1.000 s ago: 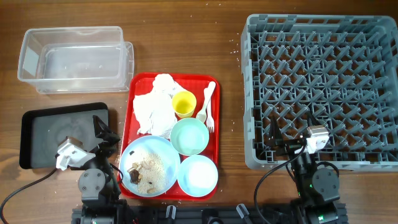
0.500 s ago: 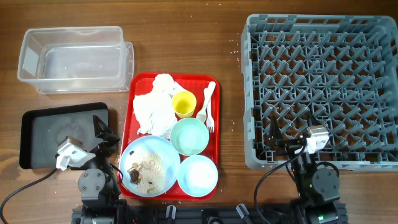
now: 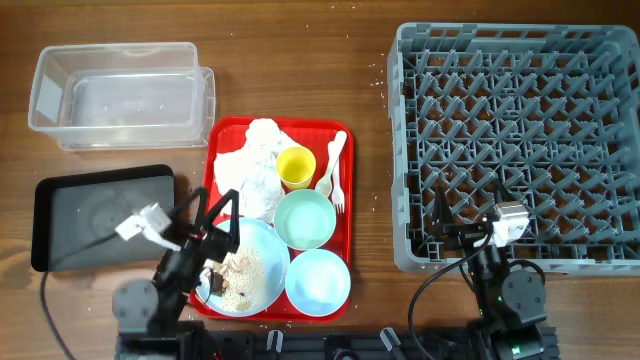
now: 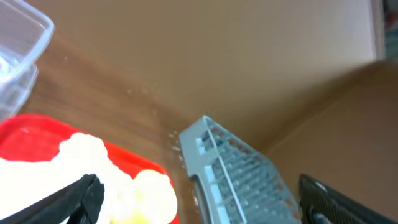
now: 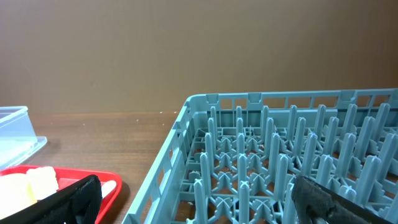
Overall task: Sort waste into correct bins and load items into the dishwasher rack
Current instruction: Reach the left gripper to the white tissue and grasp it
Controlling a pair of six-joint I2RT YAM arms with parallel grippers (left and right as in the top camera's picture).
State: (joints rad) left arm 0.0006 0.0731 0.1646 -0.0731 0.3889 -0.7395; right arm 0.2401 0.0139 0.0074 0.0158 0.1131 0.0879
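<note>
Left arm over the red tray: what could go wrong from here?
1. The left gripper, fingers open, hovers at the rim of the plate, beside the napkins. A low pass could tip the plate and scatter the food scraps.
2. The napkins crowd the yellow cup; pulling them may topple it onto the fork.

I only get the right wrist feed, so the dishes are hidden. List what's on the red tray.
Observer: The red tray holds napkins, a yellow cup, white fork, mint-green bowl, light-blue bowl and a plate of scraps.
Operator: Locate the left end effector.
Observer: The left end effector is open, over the red tray's left side, between napkins and plate.
Operator: Find the black tray.
Observer: The black tray lies left of the red tray.
</note>
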